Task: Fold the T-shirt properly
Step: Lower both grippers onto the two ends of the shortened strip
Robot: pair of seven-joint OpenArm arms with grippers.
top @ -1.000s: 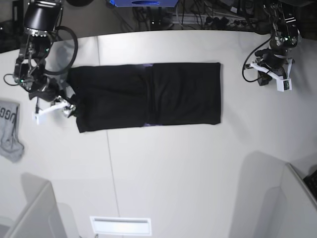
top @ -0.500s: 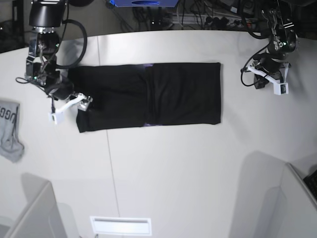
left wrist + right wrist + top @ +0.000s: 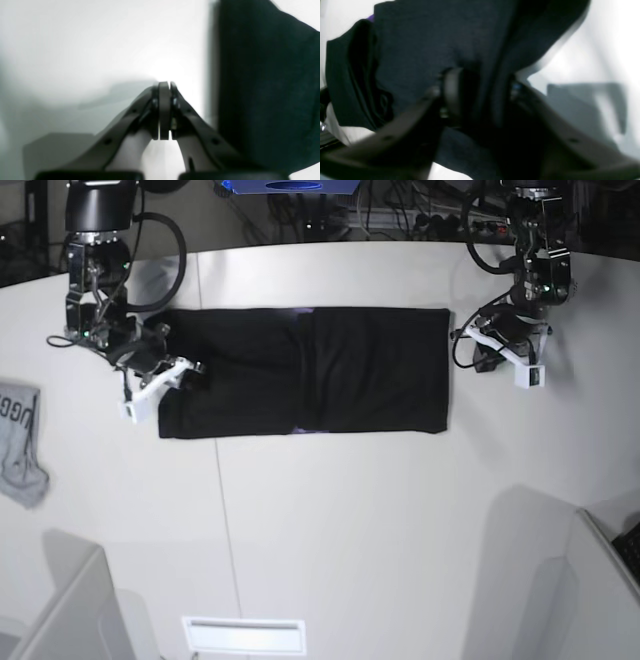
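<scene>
The black T-shirt (image 3: 300, 370) lies flat on the white table (image 3: 330, 520) as a long folded rectangle. My right gripper (image 3: 188, 370) is at the shirt's left end in the base view. In the right wrist view that gripper (image 3: 482, 82) has bunched, raised black cloth (image 3: 420, 50) filling the space between its fingers. My left gripper (image 3: 478, 340) hovers just off the shirt's right edge. In the left wrist view its fingers (image 3: 165, 86) are pressed together with nothing between them, above bare table, and the shirt's edge (image 3: 262, 87) runs beside them.
A small grey garment with lettering (image 3: 20, 442) hangs at the table's left edge. Light partition panels stand at the near left (image 3: 70, 610) and near right (image 3: 570, 580). A white slot (image 3: 243, 635) sits at the front edge. Cables and gear (image 3: 400, 215) lie behind the table.
My right gripper slid from beside the shirt onto its left end and closed on the cloth. My left arm moved in toward the shirt's right edge, still shut.
</scene>
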